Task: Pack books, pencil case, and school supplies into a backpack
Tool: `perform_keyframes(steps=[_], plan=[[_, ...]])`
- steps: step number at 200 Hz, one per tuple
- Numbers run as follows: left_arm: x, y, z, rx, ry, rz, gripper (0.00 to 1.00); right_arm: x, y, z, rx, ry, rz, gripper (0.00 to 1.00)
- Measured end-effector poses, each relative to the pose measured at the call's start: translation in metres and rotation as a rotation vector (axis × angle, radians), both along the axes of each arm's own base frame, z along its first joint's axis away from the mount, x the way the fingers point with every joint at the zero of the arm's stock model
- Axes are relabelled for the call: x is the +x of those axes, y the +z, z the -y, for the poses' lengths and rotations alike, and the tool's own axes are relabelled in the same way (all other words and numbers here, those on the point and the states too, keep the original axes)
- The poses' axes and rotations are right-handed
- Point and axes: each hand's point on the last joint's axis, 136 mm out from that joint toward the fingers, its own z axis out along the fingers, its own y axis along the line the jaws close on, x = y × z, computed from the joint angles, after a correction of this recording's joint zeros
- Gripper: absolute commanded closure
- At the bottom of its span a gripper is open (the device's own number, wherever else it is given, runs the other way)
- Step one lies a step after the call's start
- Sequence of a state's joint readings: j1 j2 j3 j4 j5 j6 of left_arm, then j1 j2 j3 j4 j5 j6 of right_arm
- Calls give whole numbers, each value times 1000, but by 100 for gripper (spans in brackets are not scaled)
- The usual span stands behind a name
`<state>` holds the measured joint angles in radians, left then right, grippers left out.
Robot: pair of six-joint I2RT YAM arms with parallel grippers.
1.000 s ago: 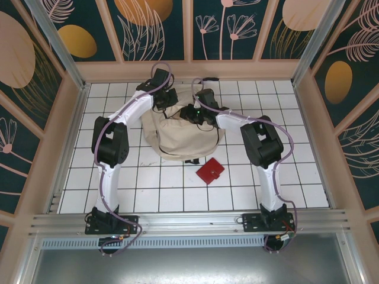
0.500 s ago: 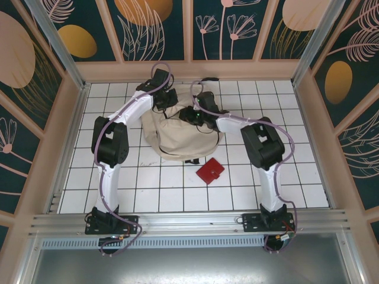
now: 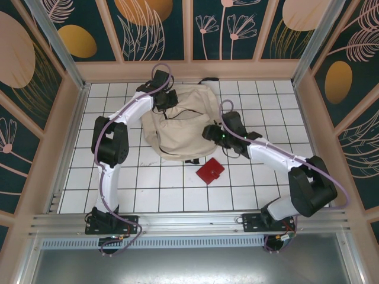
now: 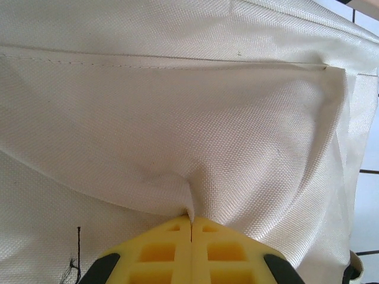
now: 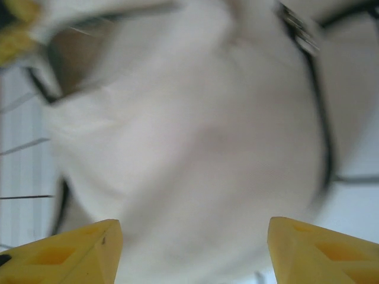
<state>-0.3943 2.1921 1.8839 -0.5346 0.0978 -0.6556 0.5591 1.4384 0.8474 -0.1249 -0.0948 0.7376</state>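
Where left end effector (image 4: 190, 221) pinches, backpack (image 4: 177, 118) puckers.

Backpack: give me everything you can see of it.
The backpack is a large, soft cream-beige bag of woven fabric with dark zip lines and black straps, lying slumped and creased on the white tiled table, far-centre. The left pincer is shut on a fold of its cloth. The right pincer hangs open at its right edge, gripping nothing.

Bright, even light from above; faint shadows. Right wrist view smears the backpack (image 5: 195, 148) with blur; left wrist view sharp.
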Motion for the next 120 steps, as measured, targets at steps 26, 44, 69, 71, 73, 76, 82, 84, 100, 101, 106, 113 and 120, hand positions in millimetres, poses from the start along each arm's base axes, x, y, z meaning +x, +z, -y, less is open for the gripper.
perform_keyframes(steps=[26, 44, 69, 71, 73, 76, 82, 84, 100, 101, 106, 113, 120], plan=[[0, -1, 0, 0, -2, 2, 100, -26, -34, 15, -54, -42, -125, 33], [-1, -1, 0, 2, -6, 5, 100, -41, -41, 10, -59, -46, -179, 32], [-2, 3, -1, 1, -9, 13, 100, -58, -49, 5, -66, -67, -231, 32], [-2, 3, -1, 2, -9, 13, 100, -59, -49, 6, -68, -73, -236, 32], [-2, 3, -1, 1, -9, 14, 100, -61, -50, 6, -70, -75, -242, 32], [-2, 3, -1, 2, -10, 14, 100, -63, -52, 7, -74, -80, -250, 32], [-2, 3, -1, 2, -10, 14, 100, -67, -55, 10, -81, -94, -266, 32], [-2, 3, -1, 2, -11, 15, 100, -68, -55, 10, -81, -98, -271, 33], [-2, 2, -1, 3, -14, 15, 100, -78, -62, 16, -99, -130, -306, 36], [-2, 2, -1, 3, -14, 15, 100, -79, -62, 16, -98, -131, -308, 37], [-2, 1, 0, 4, -16, 15, 100, -83, -64, 16, -102, -132, -317, 37], [-2, 1, 0, 4, -17, 16, 100, -87, -66, 17, -105, -138, -331, 38], [-2, 1, 0, 4, -18, 17, 100, -92, -68, 18, -108, -142, -343, 40]])
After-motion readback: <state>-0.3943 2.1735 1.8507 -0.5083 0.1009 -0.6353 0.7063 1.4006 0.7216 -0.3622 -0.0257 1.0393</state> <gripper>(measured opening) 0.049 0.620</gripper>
